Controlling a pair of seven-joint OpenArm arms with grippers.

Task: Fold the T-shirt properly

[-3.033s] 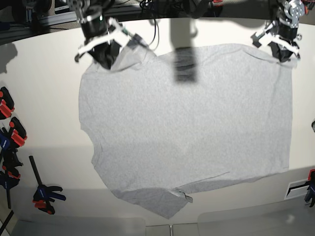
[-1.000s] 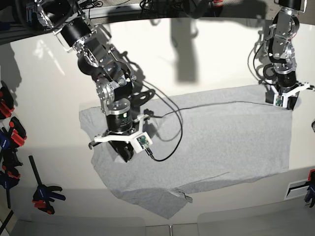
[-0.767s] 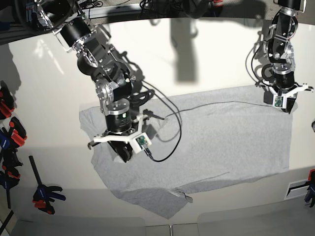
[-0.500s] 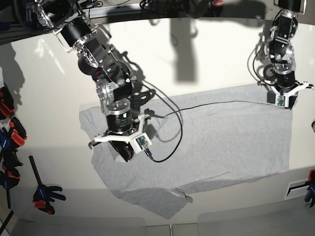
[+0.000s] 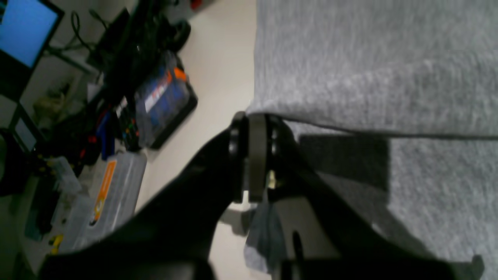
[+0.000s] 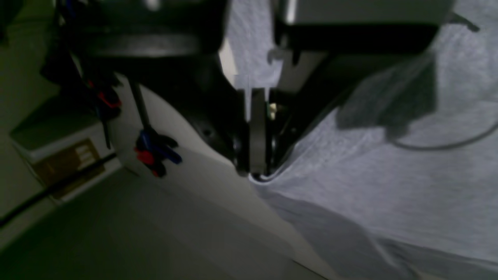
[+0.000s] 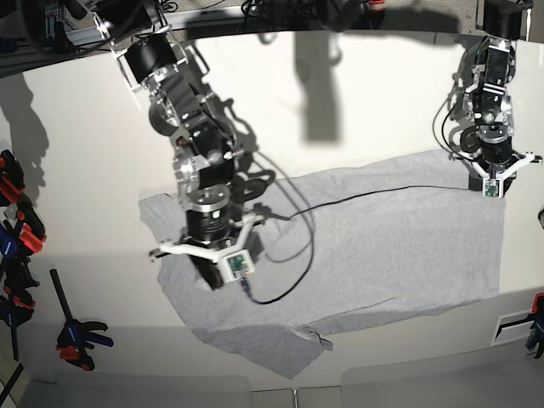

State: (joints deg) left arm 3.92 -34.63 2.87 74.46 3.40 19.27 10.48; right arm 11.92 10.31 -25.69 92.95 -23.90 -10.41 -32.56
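Note:
The light grey T-shirt [image 7: 382, 246] lies on the white table [image 7: 85, 127], plain side up, with its far edge folded over toward the front. My right gripper [image 7: 206, 276], on the base view's left, is shut on the shirt's edge low over the left part. The right wrist view shows its tips [image 6: 255, 173] pinching a fold of the cloth [image 6: 389, 194]. My left gripper [image 7: 491, 189] is at the shirt's far right corner. The left wrist view shows it [image 5: 253, 120] shut on the folded edge of the cloth [image 5: 389, 77].
A black cable [image 7: 340, 200] trails across the shirt from the right arm. Red and blue clamps [image 7: 17, 229] lie along the table's left edge, one [image 7: 76, 336] at the front left. Clear bins [image 7: 425, 382] stand at the front edge. Toolboxes [image 5: 163, 101] sit beyond the table's side.
Three seconds ago both grippers held the shirt's far edge at the back; it now lies folded forward. In the last second the right gripper moved slightly nearer the front; the left gripper barely shifted.

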